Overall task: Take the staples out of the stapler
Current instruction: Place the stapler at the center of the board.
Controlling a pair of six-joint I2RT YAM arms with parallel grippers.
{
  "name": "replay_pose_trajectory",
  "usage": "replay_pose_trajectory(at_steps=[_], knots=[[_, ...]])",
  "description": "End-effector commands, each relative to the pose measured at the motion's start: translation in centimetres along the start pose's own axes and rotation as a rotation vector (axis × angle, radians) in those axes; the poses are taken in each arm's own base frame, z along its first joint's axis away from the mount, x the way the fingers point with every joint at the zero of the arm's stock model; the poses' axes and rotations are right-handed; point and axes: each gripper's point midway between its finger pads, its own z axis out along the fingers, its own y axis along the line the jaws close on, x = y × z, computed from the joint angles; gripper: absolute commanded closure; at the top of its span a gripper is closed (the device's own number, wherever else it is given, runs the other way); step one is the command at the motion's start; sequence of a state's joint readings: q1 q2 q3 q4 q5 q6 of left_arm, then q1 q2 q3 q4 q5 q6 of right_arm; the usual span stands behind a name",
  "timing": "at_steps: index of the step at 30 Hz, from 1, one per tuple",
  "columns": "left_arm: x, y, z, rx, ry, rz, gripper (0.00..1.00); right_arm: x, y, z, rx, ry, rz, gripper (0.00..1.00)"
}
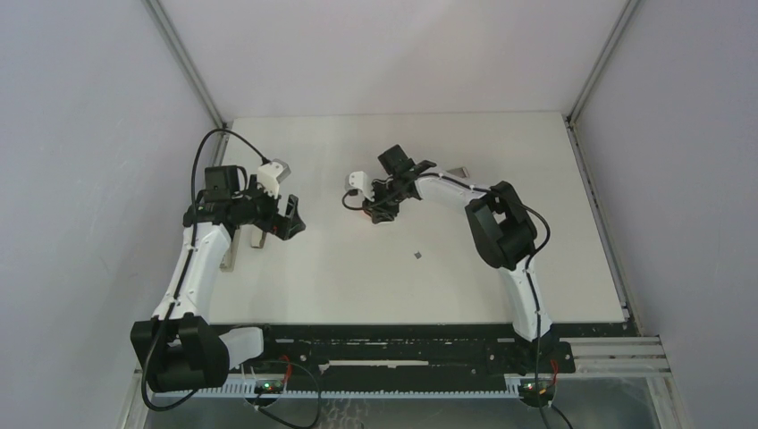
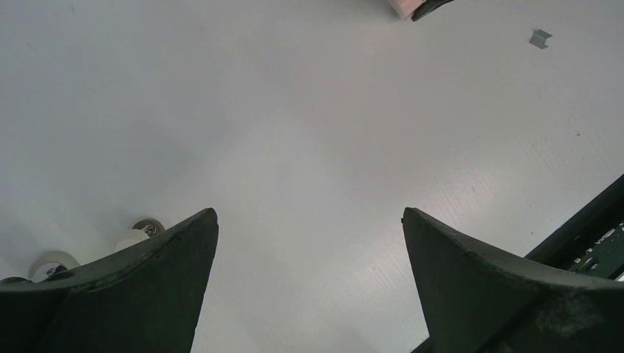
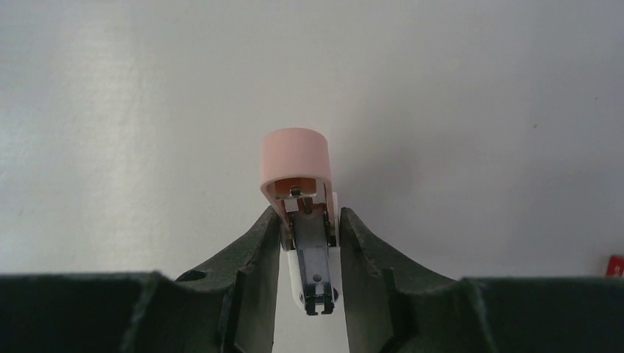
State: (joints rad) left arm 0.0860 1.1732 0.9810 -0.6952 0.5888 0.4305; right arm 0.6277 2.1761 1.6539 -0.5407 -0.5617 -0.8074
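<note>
The stapler [image 3: 294,158] has a pink top, a white base and a dark metal magazine. It is held just above the white table left of centre [image 1: 366,209]. My right gripper [image 3: 309,228] is shut on it, one finger pressed against each side, with the pink top tilted up beyond the fingertips. Whether staples sit in the magazine I cannot tell. One tiny grey staple piece [image 1: 419,256] lies loose on the table near the middle, and the left wrist view shows it too [image 2: 541,38]. My left gripper [image 2: 309,213] hangs open over bare table at the left [image 1: 277,228], holding nothing.
A small pale grey object [image 1: 458,170] lies behind the right arm. A red corner [image 3: 617,265] shows at the right edge of the right wrist view. Two small white round parts [image 2: 136,235] sit beside my left finger. The table's near edge meets a black rail [image 1: 402,335].
</note>
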Motion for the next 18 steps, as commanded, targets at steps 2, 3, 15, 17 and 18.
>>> replay_pose_trajectory(at_steps=[2, 3, 15, 17, 18], knots=[[-0.3, -0.1, 0.0, 0.013, -0.029, 0.022, 0.00, -3.6, -3.3, 1.6, 0.127, -0.021, 0.041, 0.69], [-0.3, 0.0, 0.0, 0.008, -0.030, 0.021, 0.00, -3.8, -3.8, 1.9, 0.144, -0.017, 0.057, 0.69], [-0.7, 0.4, -0.5, -0.014, -0.054, 0.016, 0.00, -6.5, -7.7, 3.7, 0.253, -0.045, 0.251, 0.69], [-0.7, 0.5, -0.5, -0.017, -0.056, 0.013, 0.00, -6.3, -8.2, 3.9, 0.294, -0.031, 0.266, 0.69], [-0.7, 0.5, -0.5, -0.018, -0.056, 0.012, 0.00, -6.3, -8.5, 4.0, 0.313, -0.023, 0.269, 0.69]])
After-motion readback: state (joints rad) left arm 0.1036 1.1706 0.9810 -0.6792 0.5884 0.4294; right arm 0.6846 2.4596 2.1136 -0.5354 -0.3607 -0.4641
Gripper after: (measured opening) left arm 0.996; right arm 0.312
